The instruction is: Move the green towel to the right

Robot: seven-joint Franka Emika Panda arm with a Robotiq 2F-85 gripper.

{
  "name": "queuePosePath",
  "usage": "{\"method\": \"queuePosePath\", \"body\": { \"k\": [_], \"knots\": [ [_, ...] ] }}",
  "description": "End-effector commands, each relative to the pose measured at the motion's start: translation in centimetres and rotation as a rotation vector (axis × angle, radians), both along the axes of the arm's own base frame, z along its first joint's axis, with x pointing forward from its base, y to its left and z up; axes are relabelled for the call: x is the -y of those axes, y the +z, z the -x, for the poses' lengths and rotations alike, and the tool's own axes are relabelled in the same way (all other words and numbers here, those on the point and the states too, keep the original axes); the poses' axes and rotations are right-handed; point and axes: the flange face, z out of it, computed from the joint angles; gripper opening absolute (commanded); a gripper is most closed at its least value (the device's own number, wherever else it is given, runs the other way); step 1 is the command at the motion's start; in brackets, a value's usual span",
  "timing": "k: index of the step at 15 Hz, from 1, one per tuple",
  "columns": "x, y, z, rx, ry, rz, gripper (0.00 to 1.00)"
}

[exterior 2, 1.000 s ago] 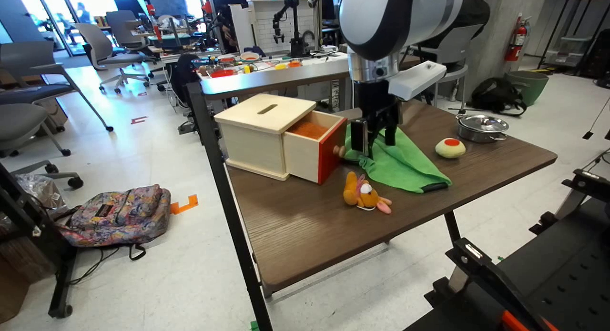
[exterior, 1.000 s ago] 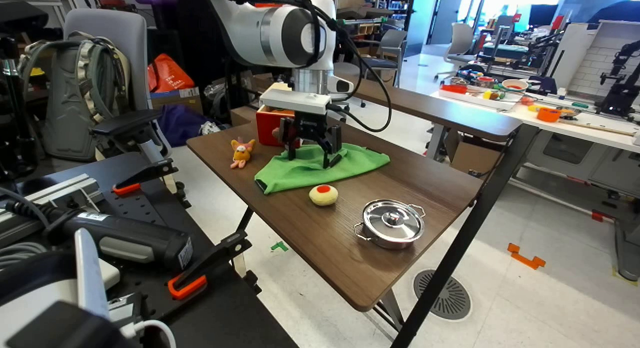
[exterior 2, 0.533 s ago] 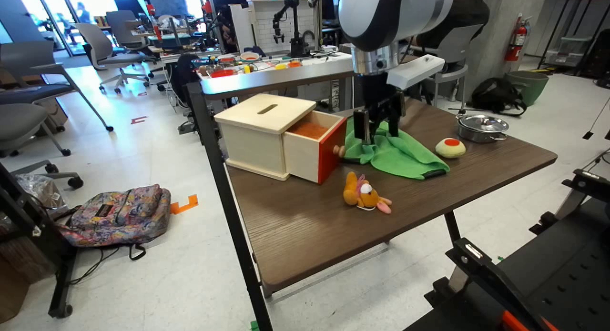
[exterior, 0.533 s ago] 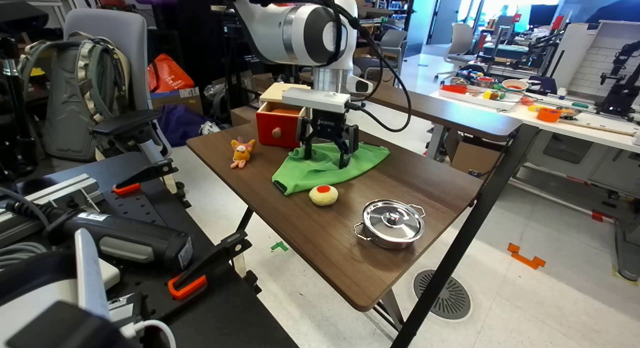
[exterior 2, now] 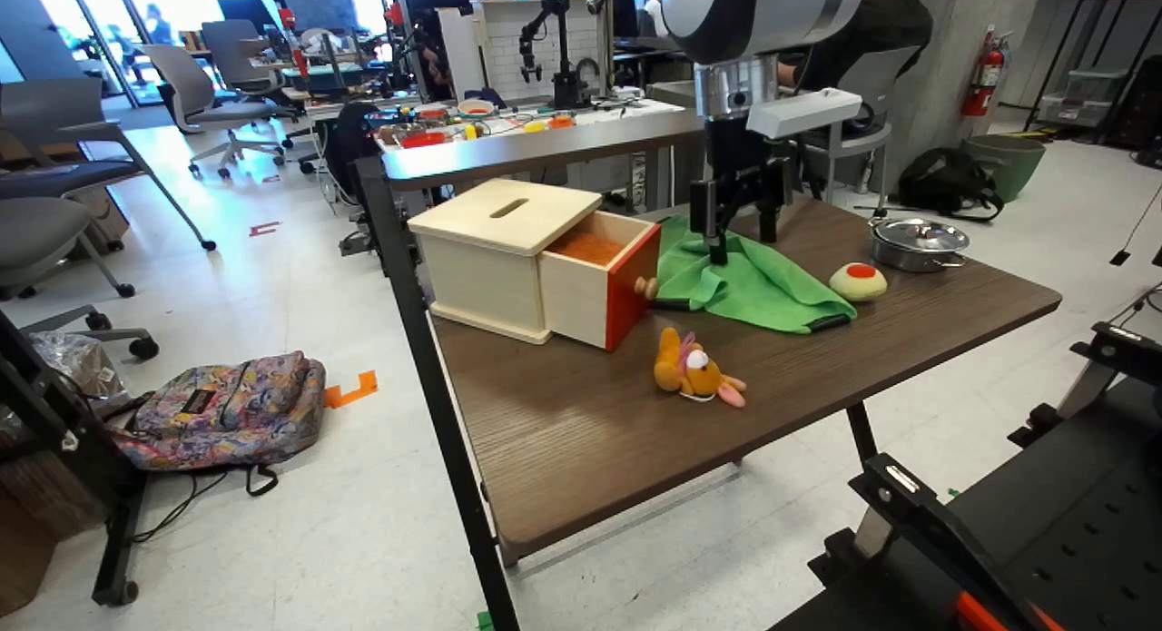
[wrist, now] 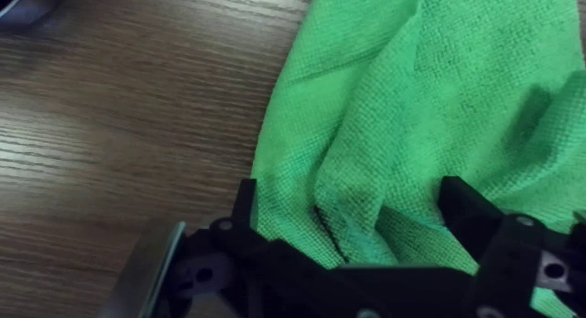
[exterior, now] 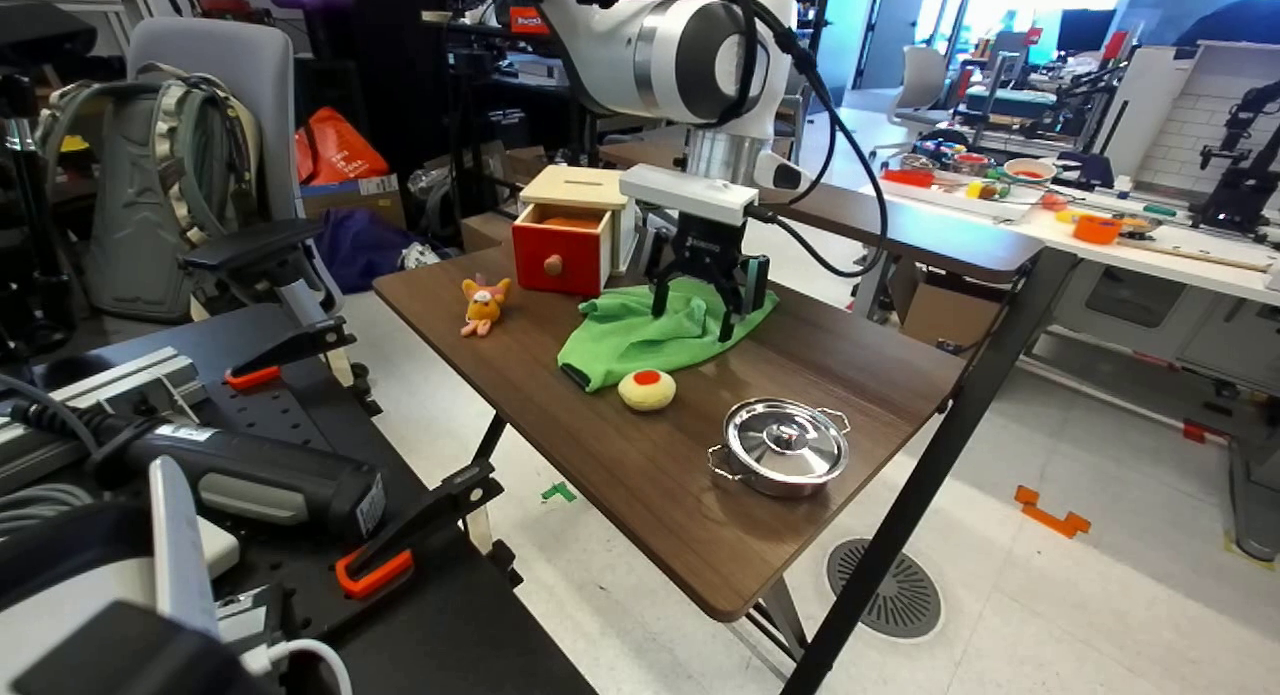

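Part-way at best, by my reading: green towel lies rumpled on the table, and whether it sits far enough right is unsettled, so some shifting, then backing the claw off, may remain. Jaws stand wide apart over the towel, nothing gripped; a loose fold runs between them, the rest spreads beneath and beyond, tip contact hard to tell in the dim wrist view.

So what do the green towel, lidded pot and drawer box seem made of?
Green towel: matte woven cloth, weave visible up close.
Lidded pot: polished metal, probably steel, given bright reflections.
Drawer box: likely wood, from its pale, smooth look; red front perhaps painted.
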Motion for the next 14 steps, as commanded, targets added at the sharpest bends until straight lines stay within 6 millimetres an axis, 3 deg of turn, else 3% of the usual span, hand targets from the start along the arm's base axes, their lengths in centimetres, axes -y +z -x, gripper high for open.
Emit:
{"method": "queuePosePath", "body": {
  "k": [1,6,14],
  "knots": [
    [0.9,0.0,-1.5,-0.029,-0.025,-0.027,1.00],
    [0.9,-0.2,-2.4,-0.044,-0.026,-0.014,1.00],
    [3.0,-0.2,-3.5,-0.070,-0.067,0.017,1.00]
  ]
}}
